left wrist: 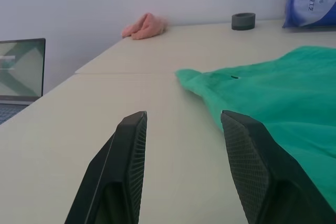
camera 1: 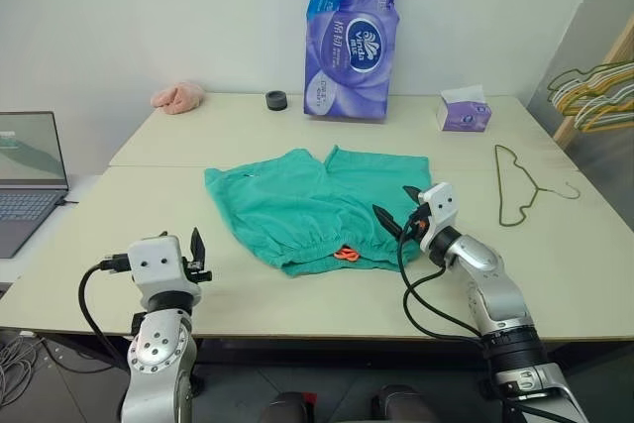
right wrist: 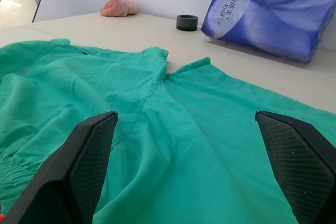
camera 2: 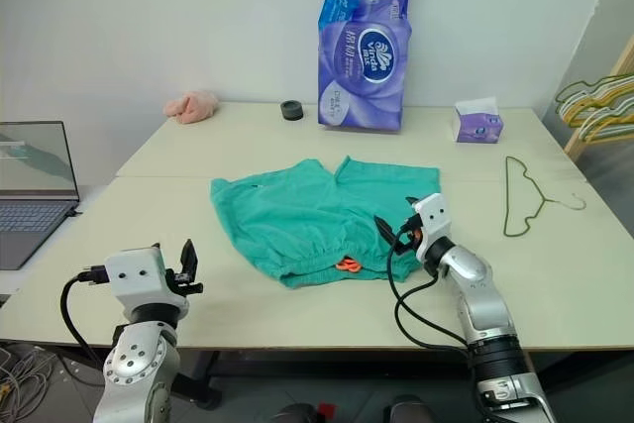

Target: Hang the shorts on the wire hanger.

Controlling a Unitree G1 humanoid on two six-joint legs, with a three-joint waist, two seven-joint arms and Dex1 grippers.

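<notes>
On a pale table (camera 1: 297, 319), the teal shorts (camera 1: 315, 207) lie spread flat near the middle, waistband toward the robot, with an orange tie (camera 1: 346, 254) at the waistband's near edge. Well to the right of them, apart from everything else, the wire hanger (camera 1: 518, 185) lies flat on the tabletop, its hook pointing right.

At the shorts' right near corner, the right gripper (camera 1: 393, 207) hovers low over the fabric with its jaws spread wide and nothing between them; its wrist view looks across the green cloth between the two fingers. Near the table's front left edge, the left gripper (camera 1: 201, 255) sits over bare tabletop, well short of the shorts, jaws parted and empty.

Along the far side stand a purple tissue pack (camera 1: 352, 37), a small tissue box (camera 1: 464, 110), a dark ring (camera 1: 276, 100) and a pink cloth lump (camera 1: 178, 97). A laptop (camera 1: 28, 175) sits at far left. Yellow and pale-green hangers (camera 1: 594, 91) hang at the right edge.
</notes>
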